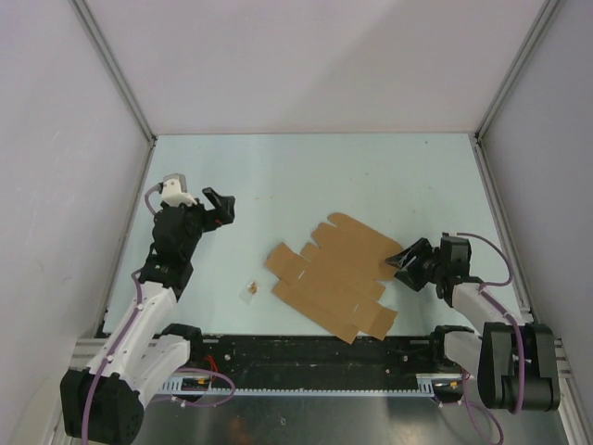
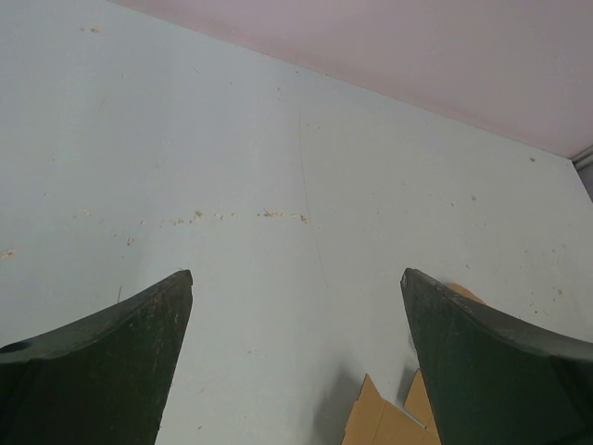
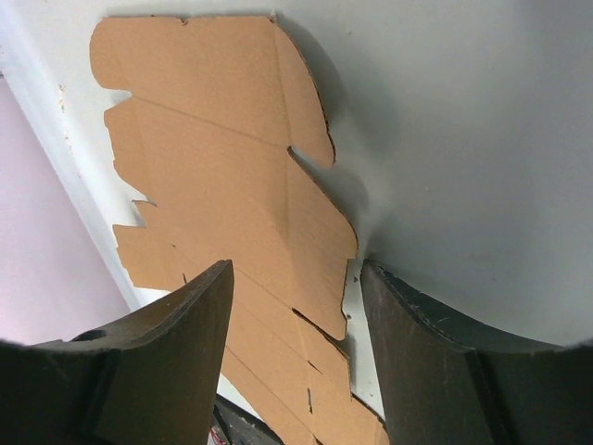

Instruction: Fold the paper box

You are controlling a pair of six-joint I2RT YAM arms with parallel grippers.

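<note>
From above, the box lies flat and unfolded on the table, right of centre and skewed to its edges; the right gripper meets its right corner, the sheet stretching leftward from it; the left gripper hangs well apart, so the right arm is nearer. The left wrist shows its fingers spread wide over bare table, only a corner of the box at the bottom. The right wrist shows what the top view cannot: fingers spread astride the box's edge, not pinching; the long axis seems to run away from them.
</note>
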